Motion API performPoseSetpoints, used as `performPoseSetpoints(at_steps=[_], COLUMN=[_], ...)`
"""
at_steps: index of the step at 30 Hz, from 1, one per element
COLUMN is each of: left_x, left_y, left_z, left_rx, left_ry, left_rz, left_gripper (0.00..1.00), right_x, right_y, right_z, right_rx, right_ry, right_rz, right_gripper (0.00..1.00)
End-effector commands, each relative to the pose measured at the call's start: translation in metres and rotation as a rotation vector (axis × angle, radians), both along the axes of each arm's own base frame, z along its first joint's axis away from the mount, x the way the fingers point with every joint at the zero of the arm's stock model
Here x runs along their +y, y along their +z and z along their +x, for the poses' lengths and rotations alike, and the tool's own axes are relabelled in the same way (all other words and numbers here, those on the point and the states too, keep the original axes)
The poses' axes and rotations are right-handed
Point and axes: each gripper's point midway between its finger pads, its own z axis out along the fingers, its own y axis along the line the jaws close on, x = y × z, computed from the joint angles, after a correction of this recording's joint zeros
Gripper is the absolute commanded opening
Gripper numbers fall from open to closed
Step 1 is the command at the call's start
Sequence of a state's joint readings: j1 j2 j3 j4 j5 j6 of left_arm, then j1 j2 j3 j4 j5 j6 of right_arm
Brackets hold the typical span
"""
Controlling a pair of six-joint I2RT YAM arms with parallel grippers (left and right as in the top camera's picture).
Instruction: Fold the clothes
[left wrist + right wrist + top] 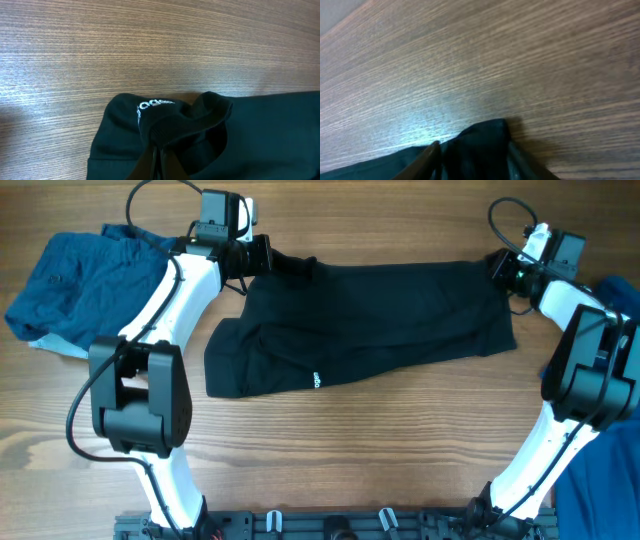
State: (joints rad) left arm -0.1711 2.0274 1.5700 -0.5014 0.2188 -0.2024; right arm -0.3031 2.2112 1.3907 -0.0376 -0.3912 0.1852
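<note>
Left pincer (pixel 159 151) tight on black garment (pixel 370 320); right pincer (pixel 473 146) astride its corner, grip unclear.

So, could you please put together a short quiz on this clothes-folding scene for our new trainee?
1. True or false: the teal-blue garment lies on top of the black garment.
2. What is the left end effector doing? A: pinching a far corner of the black garment. B: holding the teal-blue garment. C: hovering open over bare wood.
3. Fill in: the bright blue garment lies at the robot's ____ side of the table.

Key: 1 false, they lie apart; 2 A; 3 right.
</note>
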Motion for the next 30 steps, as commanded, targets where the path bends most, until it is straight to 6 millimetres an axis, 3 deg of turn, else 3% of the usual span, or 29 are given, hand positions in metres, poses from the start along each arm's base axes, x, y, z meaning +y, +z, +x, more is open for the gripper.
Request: performPoseSetpoints(at_steps=[1, 6, 9, 13, 16, 21, 24, 30], left_x=[-0.003, -0.002, -0.002, 0.0, 0.008, 0.015, 0.02, 0.026], left_y=[0.031, 0.031, 0.037, 0.054, 0.072, 0.075, 0.061, 0.044], left_z=[-0.002, -0.006, -0.008, -0.014, -0.025, -0.052, -0.077, -0.119], left_rx=[-0.056, -0.038, -0.043, -0.061, -0.068, 0.009, 0.127, 0.314], left_ry=[-0.024, -0.023, -0.023, -0.021, -0.002, 0.008, 0.007, -0.001], left_rz=[-0.013, -0.01, -0.011, -0.01, 0.015, 0.044, 0.065, 0.092], left_gripper=[0.04, 0.04, 0.04, 0.04, 0.04, 0.04, 0.04, 0.04], right_x=[0.013, 0.012, 0.009, 0.002, 0.005, 0.011, 0.013, -0.004], right_y=[-0.015, -0.01, 0.013, 0.069, 0.109, 0.14, 0.144, 0.116], right_z=[0.002, -0.001, 0.0, 0.001, -0.01, -0.028, -0.04, -0.073], right_rx=[0.024, 0.034, 0.004, -0.078, -0.102, -0.097, -0.055, 0.139], right_ry=[0.029, 0.026, 0.02, 0.011, 0.012, 0.017, 0.008, -0.118], right_rz=[0.014, 0.018, 0.008, -0.018, -0.029, -0.033, -0.027, -0.066], right_gripper=[0.31, 0.04, 0.04, 0.04, 0.04, 0.04, 0.04, 0.04])
